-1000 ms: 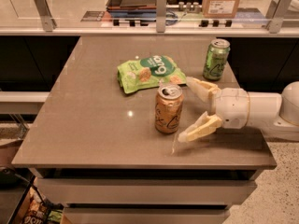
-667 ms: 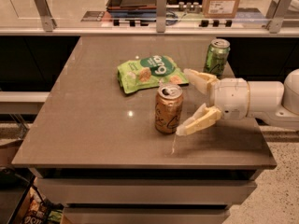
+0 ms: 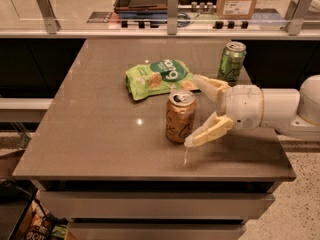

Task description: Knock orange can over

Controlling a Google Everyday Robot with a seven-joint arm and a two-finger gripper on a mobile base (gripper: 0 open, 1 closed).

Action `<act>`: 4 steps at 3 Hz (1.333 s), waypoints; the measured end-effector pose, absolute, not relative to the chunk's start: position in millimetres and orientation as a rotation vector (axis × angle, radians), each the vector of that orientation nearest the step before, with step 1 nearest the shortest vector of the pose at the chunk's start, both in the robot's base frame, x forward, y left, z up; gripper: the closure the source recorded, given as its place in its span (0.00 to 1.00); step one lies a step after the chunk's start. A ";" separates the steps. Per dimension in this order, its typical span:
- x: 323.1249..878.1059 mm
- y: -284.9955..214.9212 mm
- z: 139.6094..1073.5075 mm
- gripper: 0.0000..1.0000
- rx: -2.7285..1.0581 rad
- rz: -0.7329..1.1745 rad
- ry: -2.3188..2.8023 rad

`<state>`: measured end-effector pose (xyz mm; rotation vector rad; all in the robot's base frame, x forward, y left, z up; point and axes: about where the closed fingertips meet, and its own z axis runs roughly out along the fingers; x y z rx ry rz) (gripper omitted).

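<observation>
Since we only need a shove, not a grab, our gripper sits spread wide just beside the upright orange can near the front of the desk, with the green can and green snack bag behind.

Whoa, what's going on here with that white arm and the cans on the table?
A robot arm reaches in from the right side of the view, its pincer open, fingers spread just beside the orange can near the front of the table. The job is to knock that can over; it stands upright, not yet tipped. A green can and a green snack bag sit farther back.
</observation>
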<state>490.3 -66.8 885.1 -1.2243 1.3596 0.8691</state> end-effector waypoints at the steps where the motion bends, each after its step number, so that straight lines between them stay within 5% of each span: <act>1: 490.0 -64.6 885.8 0.18 -1.229 0.871 1.357; 4: 488.4 -57.6 888.0 0.88 -1.241 0.877 1.349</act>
